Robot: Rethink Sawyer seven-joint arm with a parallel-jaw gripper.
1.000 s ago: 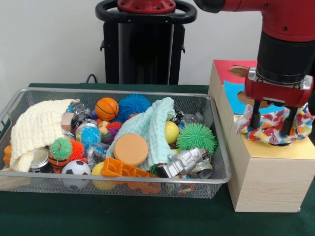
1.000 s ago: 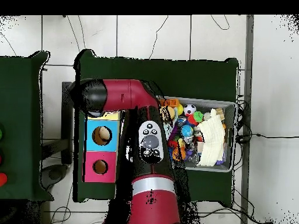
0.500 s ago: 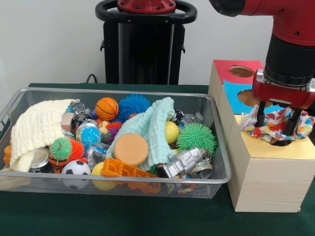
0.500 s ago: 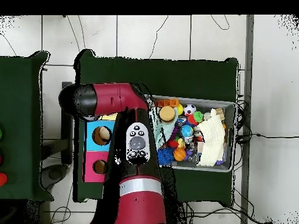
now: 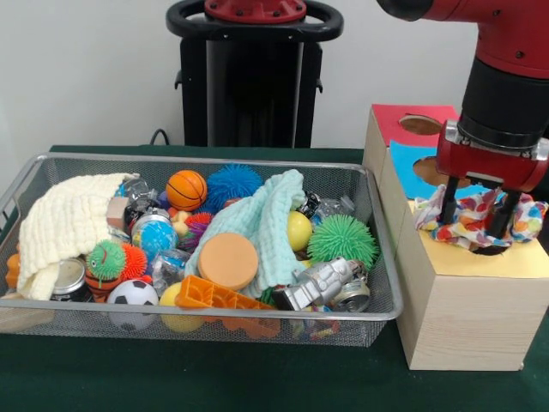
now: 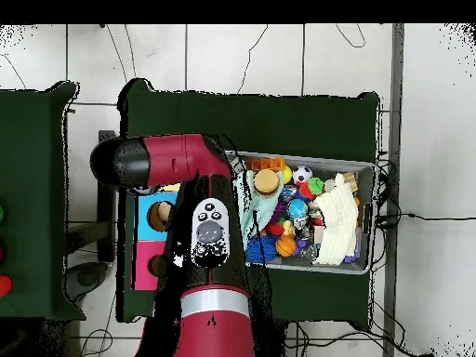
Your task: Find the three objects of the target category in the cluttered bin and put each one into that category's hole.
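Gripper: we see our gripper (image 5: 474, 209) over the yellow section (image 5: 506, 262) of the wooden box (image 5: 463, 313), its two black fingers (image 5: 447, 202) spread apart in a multicoloured patterned cloth (image 5: 477, 217).
Cloth: it bunches at the yellow section's hole, draped around the fingers and resting on the box top.
Bin: the wire mesh bin (image 5: 377, 292) sits just beside the box, and we count a basketball (image 5: 186, 189), a green spiky ball (image 5: 342, 239) and an orange disc (image 5: 227, 260) inside.
Overhead: our red arm (image 6: 200, 242) covers the box.
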